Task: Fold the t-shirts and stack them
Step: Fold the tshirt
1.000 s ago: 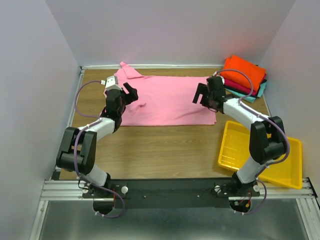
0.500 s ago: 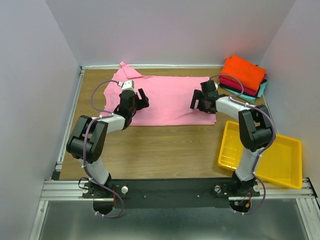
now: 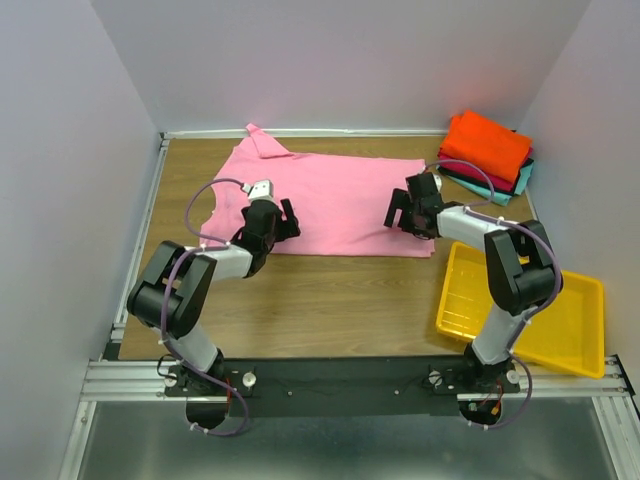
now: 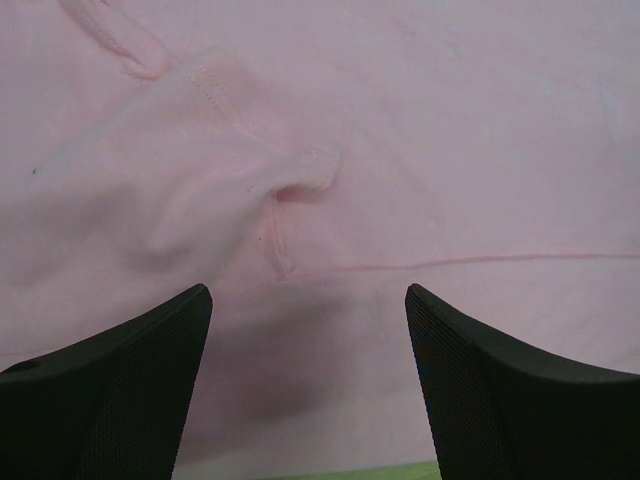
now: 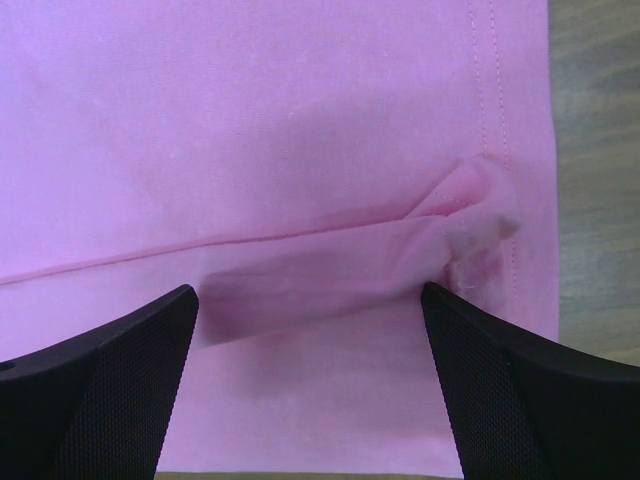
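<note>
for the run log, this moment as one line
left gripper jaws open over pink t-shirt | right gripper jaws open over its hem | folded t-shirts far right

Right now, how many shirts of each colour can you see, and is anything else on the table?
pink shirt, spread flat: 1
orange shirt, top of the stack: 1
crimson shirt: 1
dark shirt, only an edge showing: 1
teal shirt: 1
yellow tray: 1
Total: 6 things, 5 of them shirts.
</note>
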